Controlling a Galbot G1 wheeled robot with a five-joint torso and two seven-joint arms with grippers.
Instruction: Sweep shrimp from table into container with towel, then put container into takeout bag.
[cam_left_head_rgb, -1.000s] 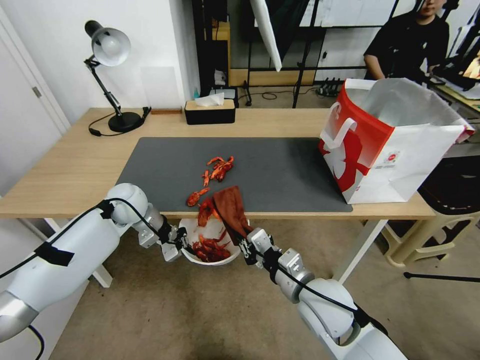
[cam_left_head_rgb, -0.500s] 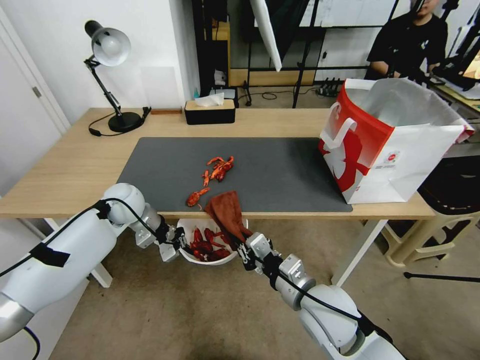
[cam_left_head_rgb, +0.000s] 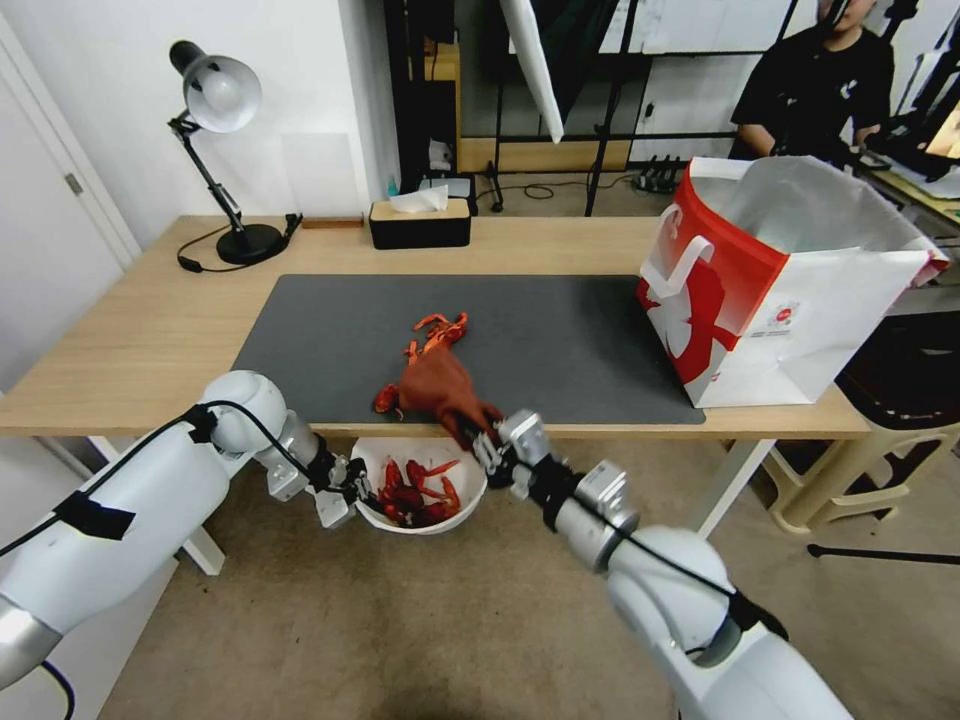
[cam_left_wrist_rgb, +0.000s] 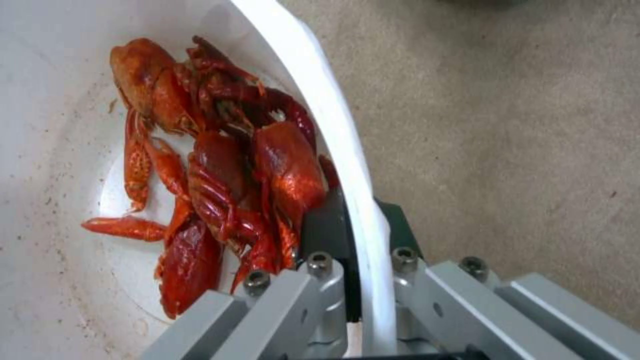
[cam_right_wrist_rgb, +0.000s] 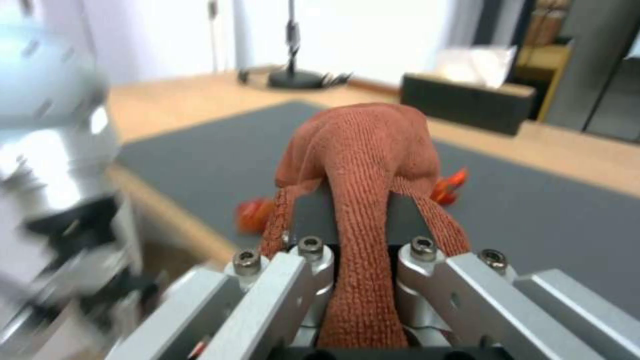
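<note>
Reaching back out over the counter (cam_left_head_rgb: 150, 330), the right gripper (cam_left_head_rgb: 478, 436) now carries the rust-brown towel (cam_left_head_rgb: 436, 387) onto the dark grey mat (cam_left_head_rgb: 560, 340), where a second ago the cloth hung at the counter's front edge above the bowl. The gripper is clamped on the towel, the cloth bunched between its jaws in the right wrist view. The towel is held up over the few crayfish (cam_left_head_rgb: 437, 331) left on the mat, so another sweep looks to be starting. The left gripper (cam_left_head_rgb: 352, 487) pinches the rim of the white bowl (cam_left_head_rgb: 468, 490) below the counter edge, with a heap of crayfish inside. The red and white takeout bag (cam_left_head_rgb: 770, 290) stands open to the right; its small logo is too small to read.
</note>
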